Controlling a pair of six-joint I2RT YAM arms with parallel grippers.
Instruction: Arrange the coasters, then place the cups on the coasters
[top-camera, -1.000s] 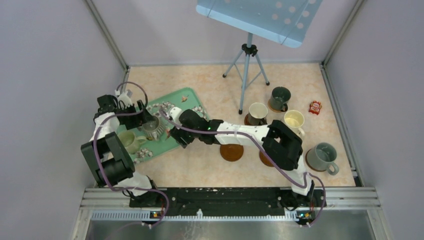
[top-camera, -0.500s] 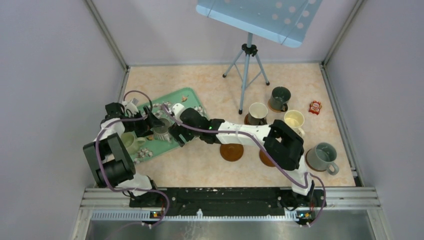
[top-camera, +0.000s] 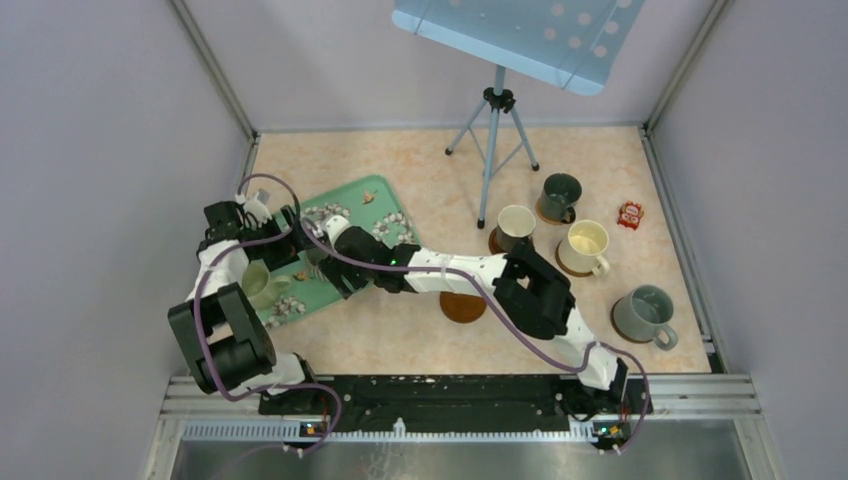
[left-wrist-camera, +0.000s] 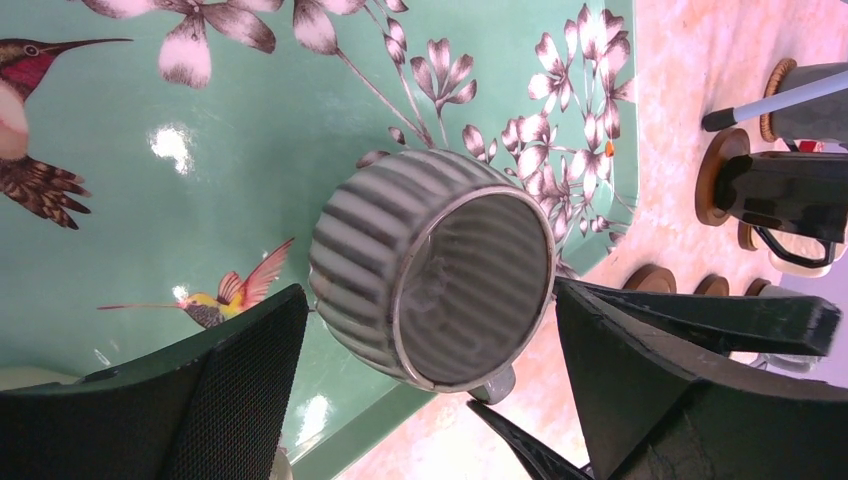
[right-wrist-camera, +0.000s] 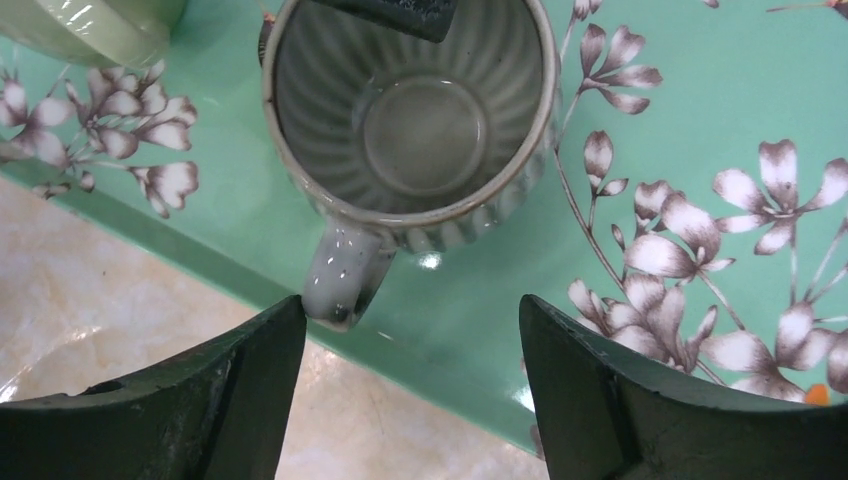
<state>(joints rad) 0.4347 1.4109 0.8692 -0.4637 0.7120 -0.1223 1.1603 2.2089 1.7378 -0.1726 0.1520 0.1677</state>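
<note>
The ribbed grey cup (left-wrist-camera: 430, 270) stands on the green floral tray (top-camera: 365, 195). My left gripper (left-wrist-camera: 430, 350) is open, one finger on each side of the cup. My right gripper (right-wrist-camera: 410, 340) is open at the tray's near edge, and its left fingertip (right-wrist-camera: 285, 320) touches the cup's handle (right-wrist-camera: 340, 275). A pale green cup (top-camera: 258, 283) also stands on the tray. On coasters at the right stand the dark green cup (top-camera: 560, 195), the dark cup with cream inside (top-camera: 515, 225), the cream-white cup (top-camera: 585, 245) and the grey-blue cup (top-camera: 645, 312). Two bare coasters lie mid-table.
A tripod (top-camera: 492, 150) stands at the back centre, one leg close to the dark cup. A small red packet (top-camera: 630, 213) lies at the far right. My right arm stretches across the table's middle toward the tray. Walls enclose the table on three sides.
My left gripper has opened wider and stands round the ribbed cup near the tray's near edge. My right arm has reached further left, bringing its open gripper to the cup's handle.
</note>
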